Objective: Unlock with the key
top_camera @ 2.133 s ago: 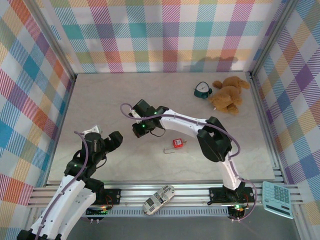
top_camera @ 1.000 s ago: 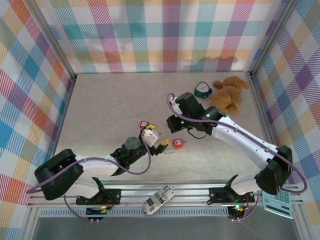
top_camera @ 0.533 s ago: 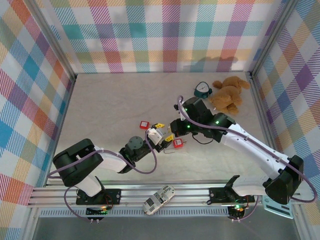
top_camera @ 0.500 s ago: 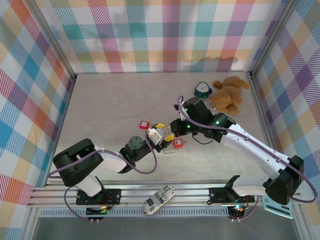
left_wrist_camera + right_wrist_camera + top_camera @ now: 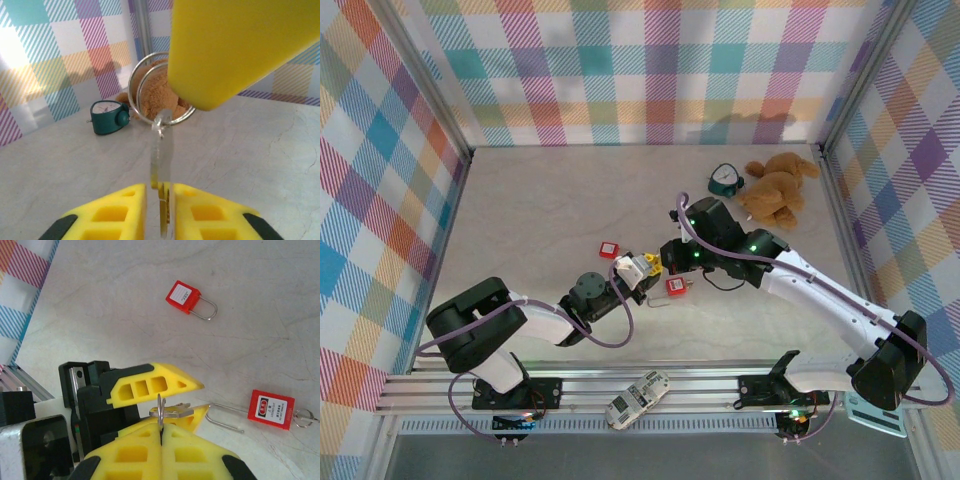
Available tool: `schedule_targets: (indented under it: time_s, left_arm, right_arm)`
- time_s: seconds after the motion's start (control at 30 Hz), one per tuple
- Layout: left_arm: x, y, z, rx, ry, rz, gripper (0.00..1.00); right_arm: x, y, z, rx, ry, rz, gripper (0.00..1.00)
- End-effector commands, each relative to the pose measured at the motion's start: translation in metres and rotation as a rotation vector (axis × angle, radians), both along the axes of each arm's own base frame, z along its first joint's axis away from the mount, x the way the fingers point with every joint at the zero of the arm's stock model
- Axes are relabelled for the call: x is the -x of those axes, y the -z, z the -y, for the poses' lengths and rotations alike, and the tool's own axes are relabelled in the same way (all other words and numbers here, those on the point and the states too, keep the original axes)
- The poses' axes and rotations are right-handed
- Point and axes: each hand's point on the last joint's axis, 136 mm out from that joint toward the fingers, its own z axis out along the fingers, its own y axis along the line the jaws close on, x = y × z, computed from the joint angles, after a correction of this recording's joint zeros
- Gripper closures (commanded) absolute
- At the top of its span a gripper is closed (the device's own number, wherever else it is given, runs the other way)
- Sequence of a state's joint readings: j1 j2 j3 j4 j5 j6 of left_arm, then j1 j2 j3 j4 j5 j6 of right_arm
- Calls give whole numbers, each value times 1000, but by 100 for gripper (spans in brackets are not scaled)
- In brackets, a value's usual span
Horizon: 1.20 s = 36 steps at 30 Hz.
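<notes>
A silver key hangs from a key ring, and my right gripper is shut on that ring. My left gripper meets it tip to tip, open narrowly, with the key blade lying between its yellow fingers. In the top view the two grippers, left and right, touch just left of the red padlock. This padlock lies flat on the table, its shackle pointing toward the grippers and small rings at its other end.
A second red padlock lies left of the grippers. A brown teddy bear and a green clock sit at the back right. A remote and a calculator rest near the front rail.
The right arm carried the key ring from the left to the middle. In the last half second my left gripper held still while its fingers closed around the key.
</notes>
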State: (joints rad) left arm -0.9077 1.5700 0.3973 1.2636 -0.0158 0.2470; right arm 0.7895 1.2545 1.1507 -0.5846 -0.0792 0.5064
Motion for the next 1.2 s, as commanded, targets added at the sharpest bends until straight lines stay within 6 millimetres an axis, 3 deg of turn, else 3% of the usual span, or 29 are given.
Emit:
schedule_targets:
  time_s: [0.0,0.23,0.67,0.93,1.0,1.07,1.17]
  left_arm:
    - [4,-25,4,71,25,42,87]
    - [11,-27,4,59,58,34,100]
    - [20,-33,0,30,102,19,100]
    - [23,-37,1,18,138,-4,100]
    - [23,-36,3,13,149,-16,100]
    - [23,-34,3,16,153,-28,100]
    - [23,-31,1,24,173,-52,100]
  right_arm:
    - [-2,-15,-2,-51,15,39,97]
    - [-11,1,10,-13,81,43,98]
    - [-23,22,27,8,131,23,99]
    - [-20,23,19,-12,84,2,98]
    - [-19,17,17,-29,67,16,95]
    - [-18,9,17,-27,52,33,85]
    - [-22,-3,27,-3,67,103,76]
